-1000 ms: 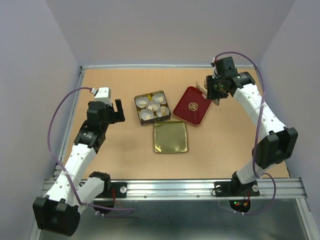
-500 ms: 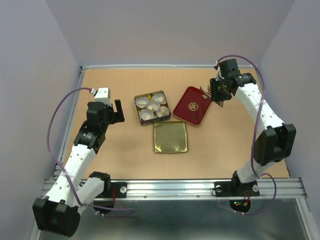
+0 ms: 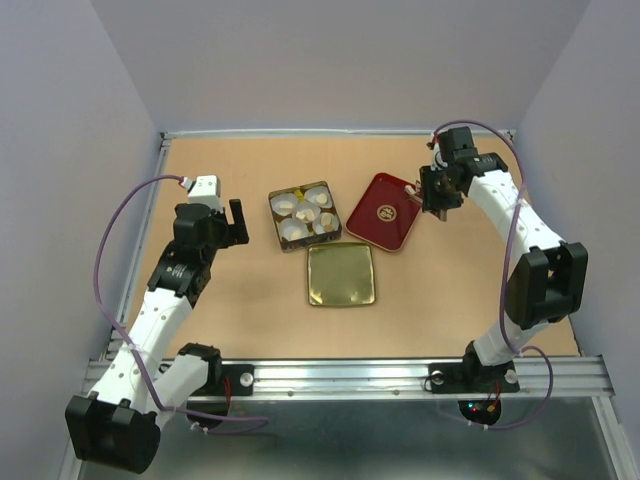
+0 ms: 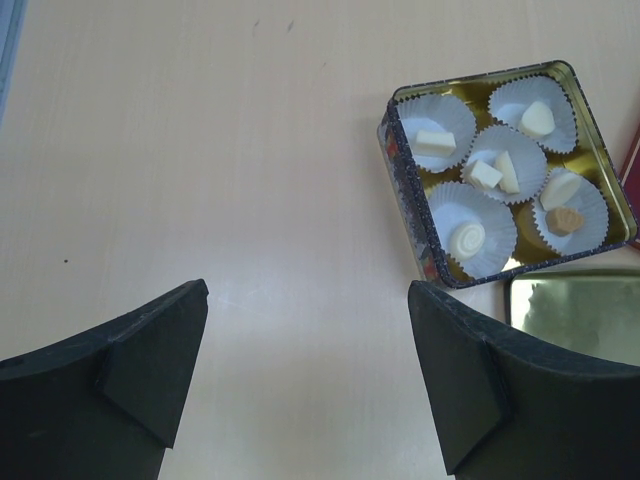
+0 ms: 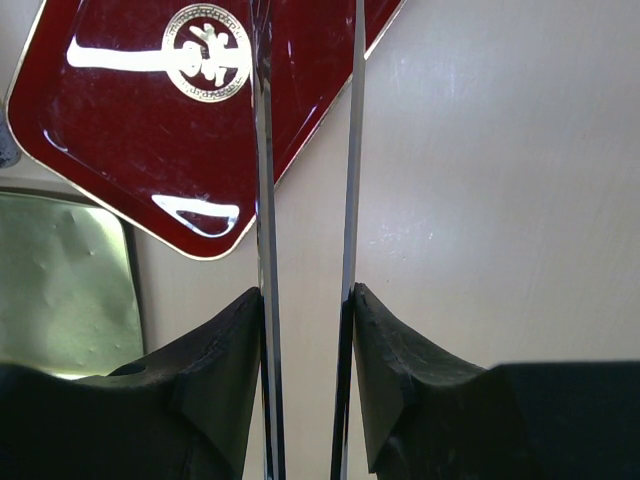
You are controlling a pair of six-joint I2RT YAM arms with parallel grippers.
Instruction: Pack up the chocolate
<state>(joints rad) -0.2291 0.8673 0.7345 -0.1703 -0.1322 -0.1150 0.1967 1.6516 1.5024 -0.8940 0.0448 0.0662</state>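
Illumination is bright, even and diffuse from overhead in all views. Shadows on the surface are faint and soft-edged. The red tray carries white glare streaks in the right wrist view; the gold tray beside it is washed out. The left pincer renders dark, with little detail. The top view is sharp.

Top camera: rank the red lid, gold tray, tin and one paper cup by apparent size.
1. gold tray, marginally, though it lies nearer the camera.
2-3. red lid and tin: too alike to rank.
4. paper cup, clearly smallest.
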